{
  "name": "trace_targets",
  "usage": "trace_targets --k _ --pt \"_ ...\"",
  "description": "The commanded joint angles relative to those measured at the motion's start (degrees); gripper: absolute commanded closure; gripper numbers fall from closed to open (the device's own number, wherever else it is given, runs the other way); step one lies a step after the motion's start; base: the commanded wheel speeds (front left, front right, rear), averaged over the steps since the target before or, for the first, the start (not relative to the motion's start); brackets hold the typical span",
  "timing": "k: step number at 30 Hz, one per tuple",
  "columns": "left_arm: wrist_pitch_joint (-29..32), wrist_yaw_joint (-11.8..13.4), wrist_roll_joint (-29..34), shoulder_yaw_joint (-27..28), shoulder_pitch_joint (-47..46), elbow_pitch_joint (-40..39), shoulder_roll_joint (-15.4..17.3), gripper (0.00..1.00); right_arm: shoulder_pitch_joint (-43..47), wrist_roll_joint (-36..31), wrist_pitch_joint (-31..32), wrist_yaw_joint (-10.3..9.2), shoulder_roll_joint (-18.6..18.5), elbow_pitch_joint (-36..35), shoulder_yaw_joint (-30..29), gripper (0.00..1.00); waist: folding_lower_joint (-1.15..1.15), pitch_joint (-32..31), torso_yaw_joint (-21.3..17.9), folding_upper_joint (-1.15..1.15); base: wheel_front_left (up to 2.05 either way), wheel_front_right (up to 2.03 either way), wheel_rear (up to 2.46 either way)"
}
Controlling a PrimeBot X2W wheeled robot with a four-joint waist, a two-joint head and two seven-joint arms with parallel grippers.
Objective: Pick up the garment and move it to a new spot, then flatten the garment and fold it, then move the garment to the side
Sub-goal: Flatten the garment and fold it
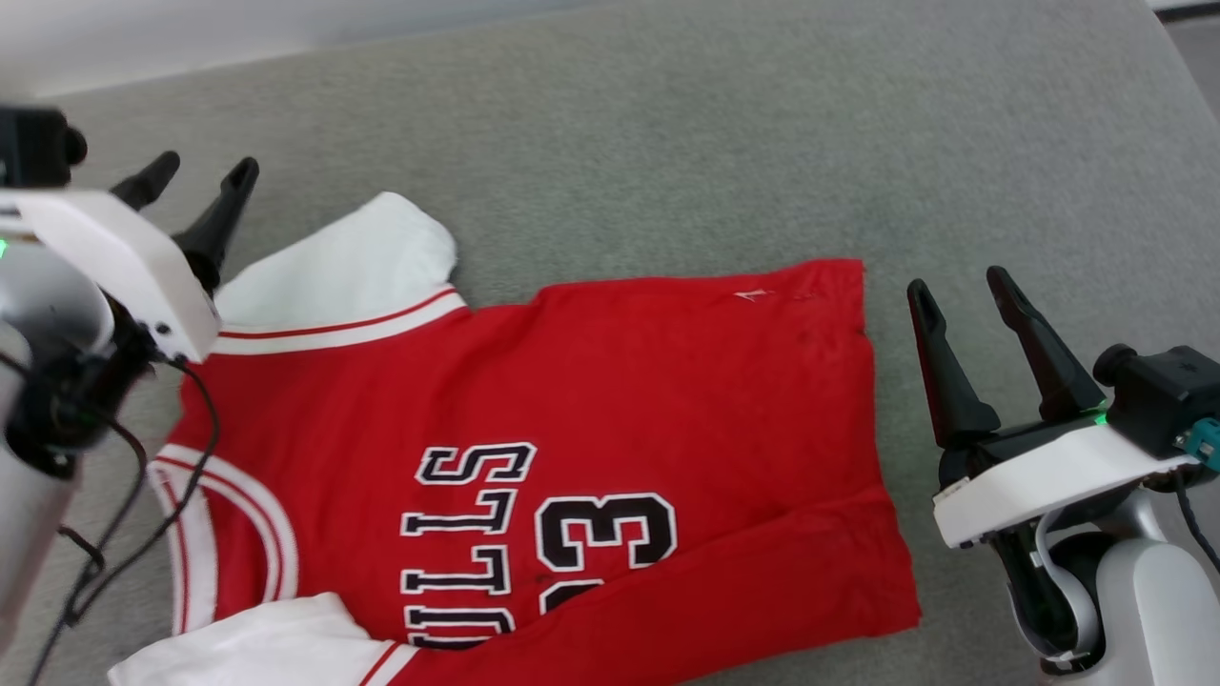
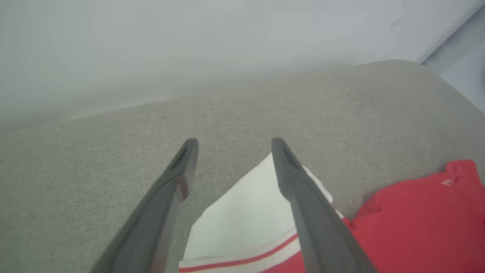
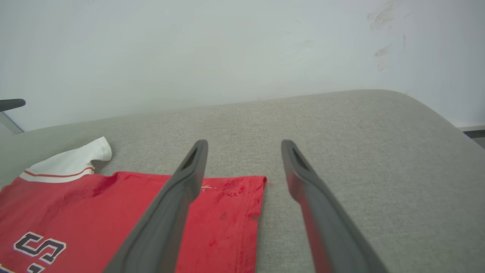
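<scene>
Soft, floppy garment (image 1: 667, 381), probably light, quick to bunch. Best pinched at the hem corners. Left hand (image 1: 205, 169) and right hand (image 1: 960, 283) spread apart, empty.

Item: garment (image 1: 620, 400) (image 2: 416, 227) (image 3: 75, 212). Soft red shirt, spread flat and front-up on a grey upholstered surface (image 1: 667, 143).
- Orientation: lying sideways. The striped neckline (image 1: 219, 534) is toward the left and the hem (image 1: 867, 381) toward the right.
- Sleeves: far sleeve (image 1: 353, 257) has a white end with thin red stripe trim. Near sleeve (image 1: 257, 648) is partly cut off.
- Print: black-and-white lettering (image 1: 467, 534) and numerals.
- Condition: near edge folded over.
</scene>
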Motion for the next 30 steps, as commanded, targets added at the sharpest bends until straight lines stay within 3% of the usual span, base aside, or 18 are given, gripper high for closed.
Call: trace_targets --k 1,5,10,21,22,23,24,30 --pt "2.6 -0.9 -0.7 -0.7 -1.8 0.7 0.4 0.00 -1.1 -0.2 -0.7 -0.03 0.5 0.3 0.2 0.00 -0.01 2.5 -2.6 0.00 0.00 0.00 0.00" --pt "13.6 -2.9 -3.0 -2.8 -7.1 3.0 2.0 0.00 -1.4 0.6 -1.7 -0.03 1.1 1.5 0.6 0.00 -0.01 4.4 -4.9 0.00 0.00 0.00 0.00" --pt "24.2 -3.6 -4.9 -4.7 -11.7 5.8 3.4 0.00 -1.5 1.9 -3.2 -0.03 1.5 3.2 1.3 0.00 -0.01 6.3 -7.4 0.00 0.00 0.00 0.00" --pt "35.8 -2.1 -5.4 -9.0 -12.5 13.6 3.6 0.00 -2.2 5.8 -5.7 -0.03 1.6 7.6 2.6 0.00 -0.01 8.8 -10.6 0.00 0.00 0.00 0.00" --pt "36.7 -1.8 -6.0 -9.3 -11.8 14.5 3.0 0.15 -2.3 5.8 -5.8 -0.03 1.6 8.0 2.6 0.00 -0.01 8.8 -10.7 0.00 0.00 0.00 0.00" --pt "37.9 -1.5 -6.4 -9.9 -11.1 15.1 2.5 0.60 -2.3 5.9 -5.7 -0.03 1.6 8.3 2.5 0.00 -0.01 8.7 -10.7 0.00 0.00 0.00 0.00" --pt "38.5 -1.3 -6.7 -10.2 -10.5 15.5 2.1 0.98 -2.4 6.0 -5.7 -0.03 1.6 8.5 2.4 0.00 -0.01 8.6 -10.7 0.00 0.00 0.00 0.00" --pt "33.8 -2.3 -6.6 -9.2 -11.1 16.5 0.1 1.00 -3.8 7.2 -2.9 -0.03 1.6 9.5 2.3 0.00 -0.01 6.2 -8.9 0.00 0.00 0.00 0.00"
